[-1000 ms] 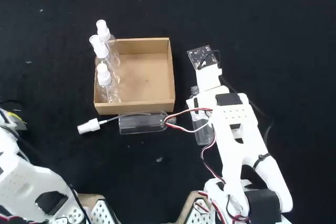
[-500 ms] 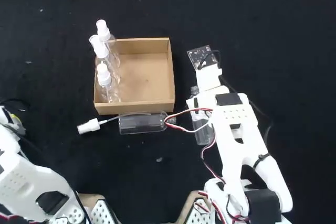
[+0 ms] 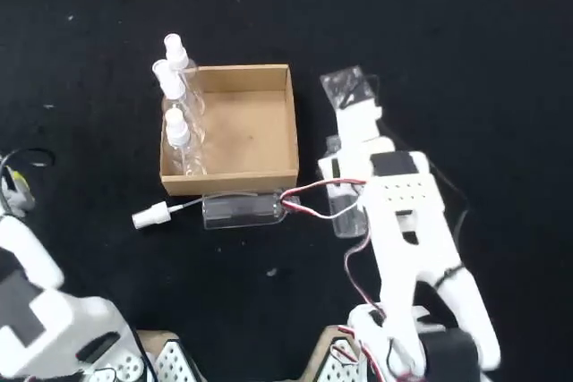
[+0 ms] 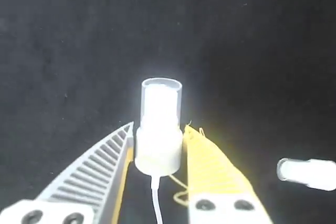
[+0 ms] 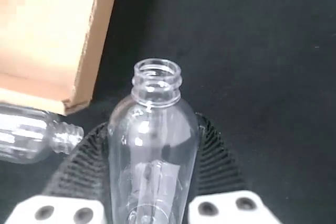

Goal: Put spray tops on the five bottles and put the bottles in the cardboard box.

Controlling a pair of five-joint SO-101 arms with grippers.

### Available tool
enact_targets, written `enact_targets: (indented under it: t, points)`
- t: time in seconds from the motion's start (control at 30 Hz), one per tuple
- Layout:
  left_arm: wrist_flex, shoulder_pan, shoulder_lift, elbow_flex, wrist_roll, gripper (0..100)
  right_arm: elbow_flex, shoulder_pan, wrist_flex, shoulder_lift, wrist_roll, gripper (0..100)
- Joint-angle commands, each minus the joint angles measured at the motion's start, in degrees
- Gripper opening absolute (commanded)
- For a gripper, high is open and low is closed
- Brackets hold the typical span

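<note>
1. A black table (image 3: 466, 60) lies under both arms, and the box (image 3: 246, 127) is set mid-table.
2. An uncapped bottle (image 5: 156, 103) is clamped by the right gripper (image 5: 152, 150) just beside the box, its neck pointed away from the wrist.
3. A spray top (image 4: 160, 108) is pinched by the left gripper (image 4: 158, 142), well apart to the left, with bare cloth between.

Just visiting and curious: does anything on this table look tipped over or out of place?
Yes. One bottle lies on its side on the table just outside the box, its neck open. A loose spray top lies by its base end. Nothing looks spilled or broken.
</note>
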Motion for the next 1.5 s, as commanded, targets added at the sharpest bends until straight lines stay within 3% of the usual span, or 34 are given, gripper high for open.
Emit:
enact_targets:
  t: [0.0, 0.17, 0.4, 0.6, 0.8, 0.93, 1.1, 1.47]
  points:
    - [0.7, 2.07, -5.54, -2.95, 3.34, 3, -3.03, -0.62, 2.02, -8.57, -1.58, 1.1]
    - [0.88, 3.65, -6.42, -6.02, 8.97, 3, 3.3, -0.79, -2.37, -23.34, -2.02, 1.1]
    - [10.64, 8.84, -10.55, -22.64, 12.22, 3, 6.99, -1.58, -11.78, -37.76, -2.11, 1.1]
    - [12.4, 15.43, -11.43, -37.05, 18.29, 3, 7.16, -9.05, -15.38, -42.68, -2.11, 1.1]
    - [11.96, 28.7, -11.6, -49.71, 21.01, 3, 7.6, -16.62, -19.34, -41.63, -2.73, 1.1]
    - [7.74, 40.31, -11.34, -55.34, 20.92, 3, 9.27, -17.67, -19.78, -41.98, -11.25, 1.1]
    - [-3.43, 51.38, -11.78, -55.69, 21.27, 3, 12.09, -17.67, -19.87, -43.56, -12.04, 1.1]
    - [-6.33, 68.53, -11.34, -55.69, 20.92, 3, 23.87, -19.25, -31.74, -48.48, -12.48, 1.1]
